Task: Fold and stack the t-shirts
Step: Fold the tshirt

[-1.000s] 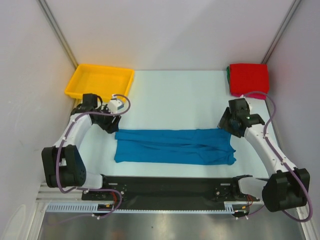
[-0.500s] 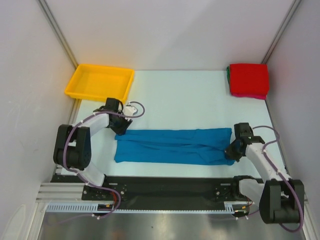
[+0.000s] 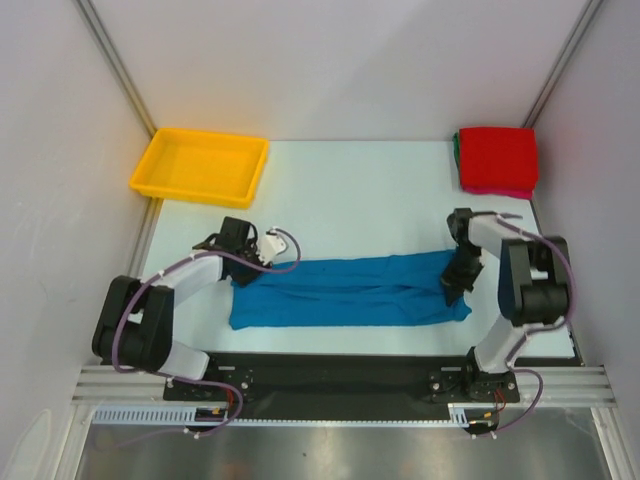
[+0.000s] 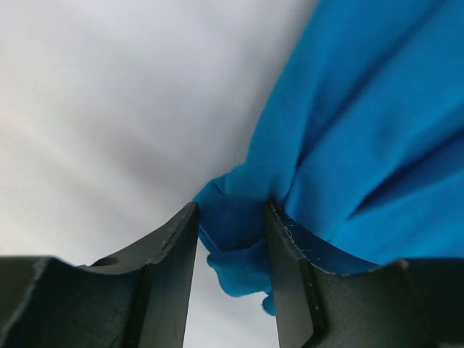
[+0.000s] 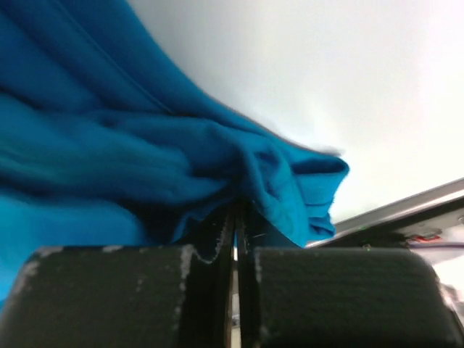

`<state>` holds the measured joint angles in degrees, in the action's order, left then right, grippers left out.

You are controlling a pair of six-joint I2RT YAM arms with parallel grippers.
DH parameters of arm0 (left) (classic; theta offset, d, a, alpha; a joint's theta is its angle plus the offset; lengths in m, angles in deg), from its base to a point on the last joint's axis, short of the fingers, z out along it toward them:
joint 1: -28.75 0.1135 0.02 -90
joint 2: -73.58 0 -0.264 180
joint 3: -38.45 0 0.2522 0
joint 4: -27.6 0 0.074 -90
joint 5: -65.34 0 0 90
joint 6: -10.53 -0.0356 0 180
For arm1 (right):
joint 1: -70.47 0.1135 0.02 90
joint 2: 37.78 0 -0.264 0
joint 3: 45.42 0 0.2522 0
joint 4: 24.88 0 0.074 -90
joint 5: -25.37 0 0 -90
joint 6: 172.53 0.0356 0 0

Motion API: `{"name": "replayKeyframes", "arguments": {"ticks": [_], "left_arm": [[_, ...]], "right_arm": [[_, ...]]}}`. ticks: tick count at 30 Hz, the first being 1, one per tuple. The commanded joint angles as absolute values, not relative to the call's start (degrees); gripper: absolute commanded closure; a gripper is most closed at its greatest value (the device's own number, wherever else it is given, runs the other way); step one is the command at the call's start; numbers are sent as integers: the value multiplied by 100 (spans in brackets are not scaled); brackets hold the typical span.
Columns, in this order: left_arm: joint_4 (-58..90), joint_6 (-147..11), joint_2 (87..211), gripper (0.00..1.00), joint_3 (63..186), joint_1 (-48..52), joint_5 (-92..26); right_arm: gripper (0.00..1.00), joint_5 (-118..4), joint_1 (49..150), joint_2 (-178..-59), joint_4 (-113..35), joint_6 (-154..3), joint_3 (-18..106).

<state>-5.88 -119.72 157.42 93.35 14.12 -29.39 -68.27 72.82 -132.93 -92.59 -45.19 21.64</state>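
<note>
The blue t-shirt lies as a long flat band along the near edge of the tabletop, running from left to right, with creases along its length. The left end effector sits at the band's far left corner. In the left wrist view it is closed only partway, with a bunched corner of the blue cloth lying between its two parted fingers.

The right end effector is on the band's right end, just in from the edge. In its own wrist view the fingers are pressed tight together with crumpled blue folds right at the tips. Whether any cloth is caught between them is hard to tell.

A folded red t-shirt rests in the far right corner, and a yellow tray in the far left corner.
</note>
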Motion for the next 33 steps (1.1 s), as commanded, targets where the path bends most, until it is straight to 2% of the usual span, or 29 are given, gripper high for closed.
{"name": "replayKeyframes", "arguments": {"ticks": [1,3,10,16,20,24,29,33], "left_arm": [[-1929,-12166,15603,52,8860,838,-3380],[-2043,-12087,15515,52,8816,600,-3503],[-2158,-11507,15892,51,9070,-410,-4038],[-2192,-11015,16463,50,9745,-728,-4425],[-2421,-10751,16560,46,10072,-912,-4856],[-2106,-10575,16683,44,10134,-1246,-5006],[-1657,-10075,16824,42,10195,-1607,-5339],[-1638,-9766,16772,39,10388,-1879,-5542]], "right_arm": [[100,-7412,7582,-14611,-6324,-4807,3458],[100,-7438,7810,-15464,-6447,-4887,4570],[100,-7193,8048,-17153,-6817,-4869,7402],[100,-6868,8207,-18838,-7370,-5116,10160],[100,-6298,8224,-19632,-7029,-4914,11298],[100,-6112,8295,-19791,-6143,-4809,11301],[100,-6032,8312,-19915,-5991,-4782,11635],[100,-6146,8286,-19486,-6052,-4966,11592]]}}
